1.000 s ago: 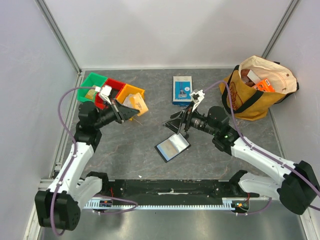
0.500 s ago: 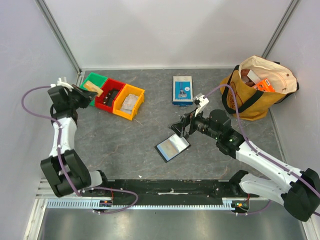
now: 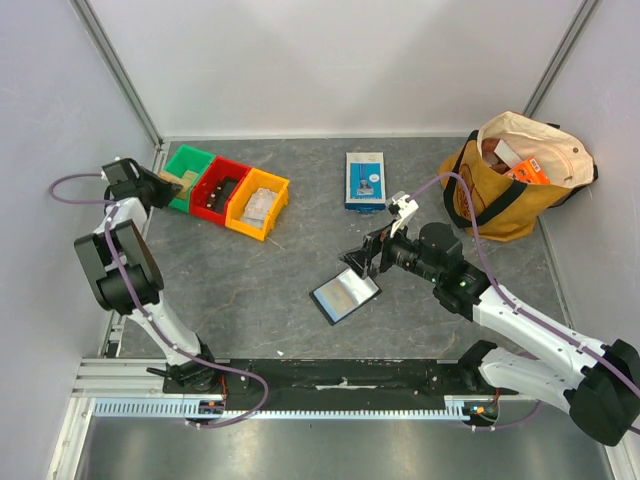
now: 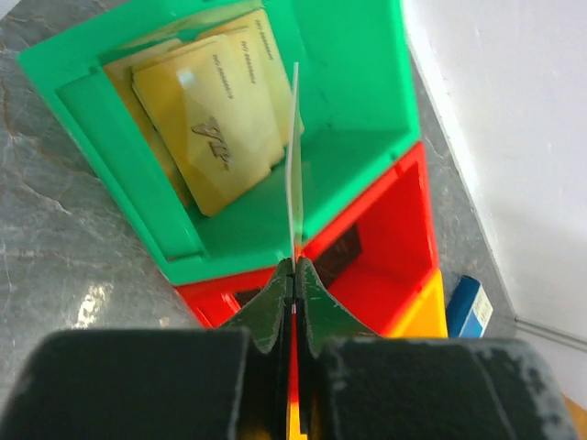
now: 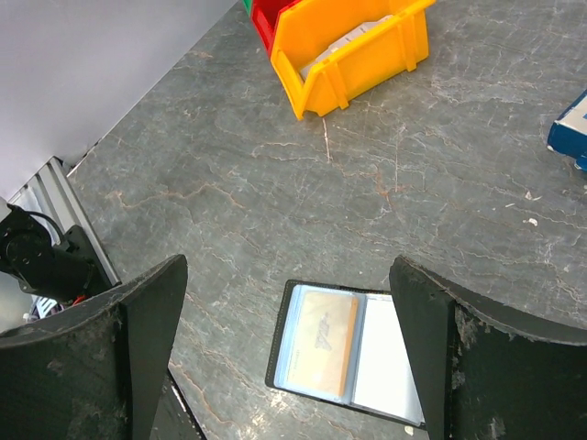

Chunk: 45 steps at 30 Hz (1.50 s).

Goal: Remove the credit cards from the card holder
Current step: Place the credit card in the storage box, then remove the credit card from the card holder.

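The black card holder (image 3: 360, 284) lies open on the table, bluish pockets up. In the right wrist view its left pocket holds a yellow-orange credit card (image 5: 319, 341), and the right pocket (image 5: 390, 362) looks pale. My right gripper (image 5: 286, 266) hangs open above it, its fingers wide apart and touching nothing. My left gripper (image 4: 294, 268) is shut on a thin card (image 4: 295, 165) seen edge-on, held upright over the green bin (image 4: 358, 137). More yellowish cards (image 4: 215, 119) lie inside that bin.
Red bin (image 3: 220, 187) and yellow bin (image 3: 258, 205) stand in a row beside the green bin (image 3: 185, 160) at the back left. A blue-and-white box (image 3: 364, 180) lies at the back centre. A yellow tote bag (image 3: 515, 175) sits at the back right.
My left arm swung from over the yellow bin to the far left, at the green bin, its jaws staying shut. My right gripper opened fully and sank a little, still above the holder.
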Each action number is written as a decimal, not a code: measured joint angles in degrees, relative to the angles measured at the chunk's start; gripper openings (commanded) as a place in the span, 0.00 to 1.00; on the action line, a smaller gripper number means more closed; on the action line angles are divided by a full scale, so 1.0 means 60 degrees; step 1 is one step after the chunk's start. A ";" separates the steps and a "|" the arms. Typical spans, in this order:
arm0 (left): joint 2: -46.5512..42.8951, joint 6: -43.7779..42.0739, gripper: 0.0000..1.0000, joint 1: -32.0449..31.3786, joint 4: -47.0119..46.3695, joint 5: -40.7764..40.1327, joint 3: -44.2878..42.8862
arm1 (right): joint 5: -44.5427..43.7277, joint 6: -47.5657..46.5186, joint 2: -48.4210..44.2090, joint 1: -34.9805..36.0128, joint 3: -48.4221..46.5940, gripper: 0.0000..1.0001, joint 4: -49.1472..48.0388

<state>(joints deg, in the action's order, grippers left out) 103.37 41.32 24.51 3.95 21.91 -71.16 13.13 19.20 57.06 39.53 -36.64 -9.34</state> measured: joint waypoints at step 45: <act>-0.6269 -0.0025 0.50 -0.4714 0.1650 -0.1410 0.4087 | -0.2393 -0.1126 0.2634 0.2273 -0.1319 0.79 0.3424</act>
<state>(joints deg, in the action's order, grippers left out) 65.76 41.17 -3.77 13.85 13.45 -46.63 -1.23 12.45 72.86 53.17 -44.56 11.20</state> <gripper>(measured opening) 0.493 0.839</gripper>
